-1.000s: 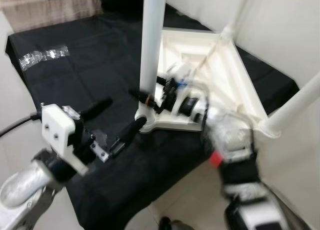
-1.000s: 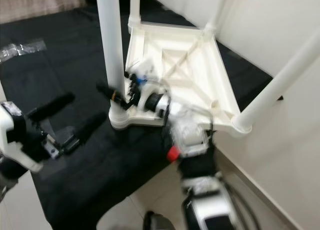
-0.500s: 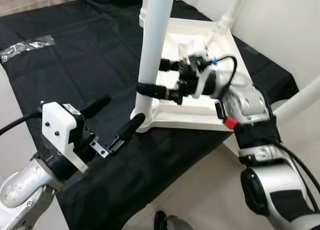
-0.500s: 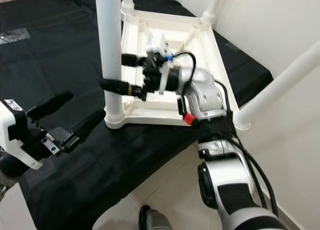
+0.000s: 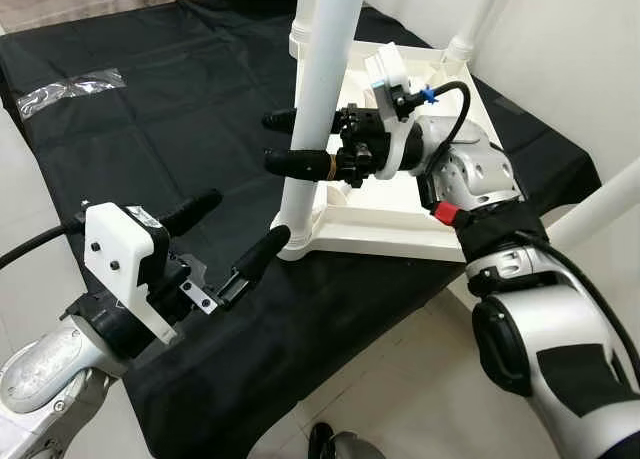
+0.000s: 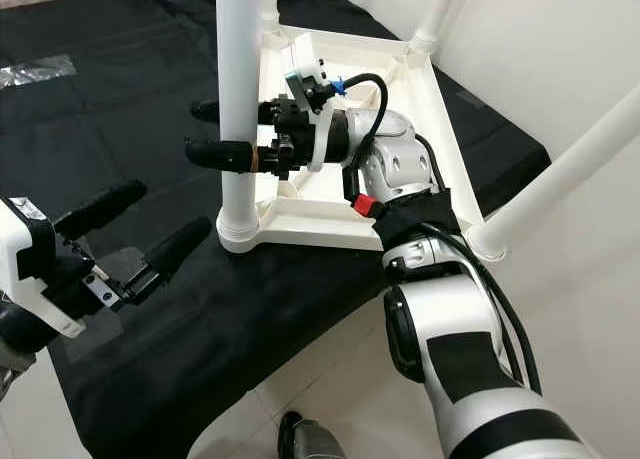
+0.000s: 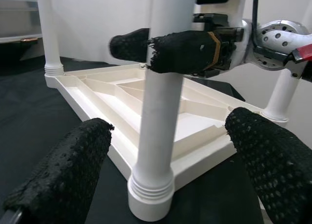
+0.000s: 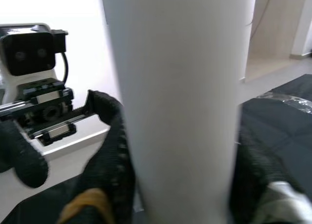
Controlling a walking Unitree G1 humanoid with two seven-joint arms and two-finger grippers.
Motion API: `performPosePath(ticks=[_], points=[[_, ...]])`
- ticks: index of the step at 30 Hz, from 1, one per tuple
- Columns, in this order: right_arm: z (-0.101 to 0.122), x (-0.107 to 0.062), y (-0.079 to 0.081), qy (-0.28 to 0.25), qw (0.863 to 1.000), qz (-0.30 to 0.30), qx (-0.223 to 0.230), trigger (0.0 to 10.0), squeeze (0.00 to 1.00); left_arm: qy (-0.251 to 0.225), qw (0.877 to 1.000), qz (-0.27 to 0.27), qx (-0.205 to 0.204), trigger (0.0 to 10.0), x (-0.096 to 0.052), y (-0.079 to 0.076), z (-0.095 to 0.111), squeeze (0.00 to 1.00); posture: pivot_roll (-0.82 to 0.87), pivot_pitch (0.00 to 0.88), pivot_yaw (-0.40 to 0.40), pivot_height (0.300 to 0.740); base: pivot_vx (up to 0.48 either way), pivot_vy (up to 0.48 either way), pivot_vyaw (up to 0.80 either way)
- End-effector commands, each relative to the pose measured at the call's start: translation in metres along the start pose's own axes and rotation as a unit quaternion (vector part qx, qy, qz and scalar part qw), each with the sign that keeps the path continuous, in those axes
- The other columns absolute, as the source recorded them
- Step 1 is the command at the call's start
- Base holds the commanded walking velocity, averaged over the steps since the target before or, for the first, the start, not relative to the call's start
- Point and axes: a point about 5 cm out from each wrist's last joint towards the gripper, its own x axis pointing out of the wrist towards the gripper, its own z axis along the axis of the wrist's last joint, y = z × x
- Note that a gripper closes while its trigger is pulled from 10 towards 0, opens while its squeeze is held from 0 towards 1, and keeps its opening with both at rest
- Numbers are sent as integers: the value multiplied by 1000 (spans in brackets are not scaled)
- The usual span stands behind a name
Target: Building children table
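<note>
A white plastic children's table (image 5: 410,241) lies upside down on a black cloth (image 5: 150,129), its legs pointing up. My right gripper (image 5: 272,142) is shut on the near-left leg (image 5: 325,69) a little above its socket, one black finger on each side; in the right wrist view the leg (image 8: 175,102) sits tight between the fingers (image 8: 114,151). My left gripper (image 5: 248,216) stands open just in front of that leg's base, holding nothing. In the left wrist view the leg's foot (image 7: 151,194) lies between the open fingers (image 7: 73,165) but farther off.
Other legs rise at the far corner (image 5: 480,19) and at the right corner (image 5: 600,204). A clear plastic bag (image 5: 70,84) lies far left on the cloth. Pale floor tiles (image 5: 400,379) run along the cloth's near edge, and a white wall stands at the right.
My right gripper has climbed from the leg's base to higher up the leg and closed around it. The left gripper has stayed put. The camera has shifted slightly.
</note>
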Motion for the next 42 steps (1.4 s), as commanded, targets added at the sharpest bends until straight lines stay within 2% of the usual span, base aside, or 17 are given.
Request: performPosePath(ticks=[1, 11, 12, 13, 14, 15, 16, 17, 21, 25, 26, 28, 31, 32, 33, 36, 42], points=[[0, -4, 1, -2, 1000, 24, 1, 0, 0, 5, 1000, -4, 8, 10000, -1, 0, 1, 0, 140, 248, -154, 740, 0, 0, 0], [-26, 1, 5, -11, 999, -43, 18, 0, 0, 4, 1000, -6, 6, 10000, 0, -1, 0, 0, 138, 251, -159, 740, 0, 0, 0], [-47, 8, 3, 19, 978, -207, -6, 0, 0, 5, 1000, -6, 5, 10000, -2, -3, -1, 0, 161, 215, -192, 740, 0, 0, 0], [-47, 8, 3, 19, 978, -207, -6, 0, 0, 5, 1000, -6, 5, 10000, -2, -3, -1, 0, 161, 215, -192, 740, 0, 0, 0], [-75, 27, 23, 16, 941, -334, 52, 0, 0, 7, 1000, -6, 4, 10000, -3, -3, -2, 0, 149, 224, -186, 740, 0, 0, 0], [-95, 47, 51, 73, 914, -394, 61, 0, 0, 9, 1000, -6, 5, 10000, -3, -2, -2, 0, 151, 226, -178, 740, 0, 0, 0], [-95, 47, 51, 73, 914, -394, 61, 0, 0, 9, 1000, -6, 5, 10000, -3, -2, -2, 0, 151, 226, -178, 740, 0, 0, 0], [-104, 63, 73, 79, 900, -421, 79, 0, 0, 3, 1000, -7, 2, 10000, -1, -1, -2, 0, 136, 212, -142, 740, 0, 0, 0], [-104, 74, 78, 77, 911, -402, 53, 0, 0, 1, 1000, -12, 2, 10000, 2, -2, -3, 0, 142, 200, -153, 740, 0, 0, 0], [-96, 67, 58, 79, 916, -393, 25, 0, 0, -6, 1000, -15, 1, 10000, 5, -2, -3, 0, 132, 189, -157, 740, 0, 0, 0], [-93, 63, 52, 82, 916, -393, 13, 10000, 0, -6, 1000, -15, 1, 10000, 5, -2, -3, 0, 129, 190, -158, 740, 0, 0, 0], [-80, 56, 41, 55, 918, -394, -3, 10000, 0, -4, 1000, -13, 3, 10000, 4, -2, -3, 0, 131, 189, -154, 740, 0, 0, 0], [-72, 57, 44, 41, 910, -412, -5, 10000, 0, -4, 1000, -12, 3, 10000, 4, -1, -3, 0, 131, 189, -154, 740, 0, 0, 0], [-63, 60, 47, 16, 920, -392, -4, 10000, 0, -4, 1000, -12, 3, 10000, 4, -1, -3, 0, 130, 190, -149, 740, 0, 0, 0], [-56, 60, 48, -7, 934, -357, -4, 10000, 1000, -3, 1000, -12, 4, 10000, 5, -1, -4, 0, 136, 197, -148, 740, 0, 0, 0], [-45, 55, 45, -29, 949, -314, -27, 10000, 1000, -3, 1000, -12, 4, 10000, 5, -1, -4, 0, 136, 197, -148, 740, 0, 0, 0], [-36, 31, 25, 5, 975, -203, -90, 10000, 1000, -1, 1000, -8, 9, 10000, 4, 1, -3, 0, 145, 206, -154, 740, 0, 0, 0]])
